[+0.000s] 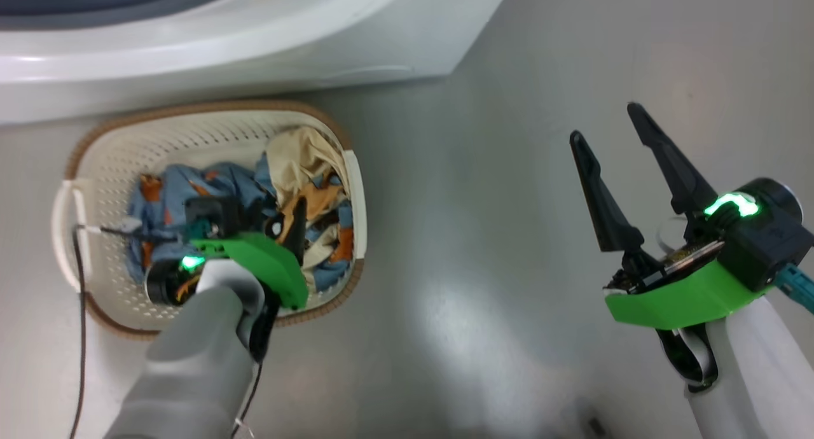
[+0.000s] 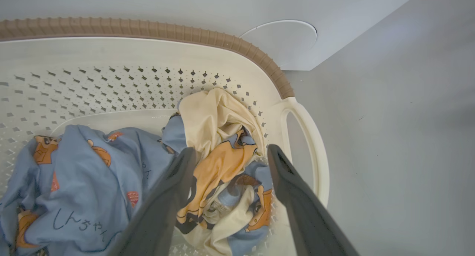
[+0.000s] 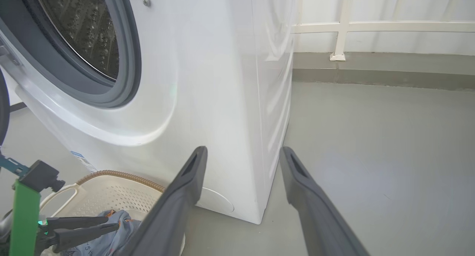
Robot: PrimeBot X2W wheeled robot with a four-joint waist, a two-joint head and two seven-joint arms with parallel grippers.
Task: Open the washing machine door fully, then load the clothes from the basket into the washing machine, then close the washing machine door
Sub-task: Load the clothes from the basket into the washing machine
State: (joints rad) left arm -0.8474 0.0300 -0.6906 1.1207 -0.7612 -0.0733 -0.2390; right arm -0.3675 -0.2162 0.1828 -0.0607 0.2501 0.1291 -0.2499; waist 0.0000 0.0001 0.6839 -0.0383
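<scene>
The cream basket (image 1: 210, 106) with a brown rim (image 2: 148, 29) stands on the floor against the white washing machine (image 1: 254, 44). In it lie the clothes: light blue printed garments (image 2: 92, 163) and a cream and orange piece (image 2: 215, 111). My left gripper (image 2: 231, 152) reaches down into the basket (image 3: 122, 174). It is open, with its fingers on either side of the cream and orange piece (image 1: 299, 153). My right gripper (image 1: 606, 122) hangs open over bare floor to the right, holding nothing. The steel drum (image 3: 81, 29) and grey gasket (image 3: 126, 63) are uncovered. A dark curved sliver (image 3: 2, 111) at the left edge may be the door.
The round filter cover (image 2: 282, 40) sits low on the machine's front, just behind the basket's right handle (image 2: 311, 137). A thin black cable (image 1: 79, 299) runs along the basket's left side. Grey floor (image 3: 371, 137) spreads to the right up to a low kerb with a white railing (image 3: 345, 26).
</scene>
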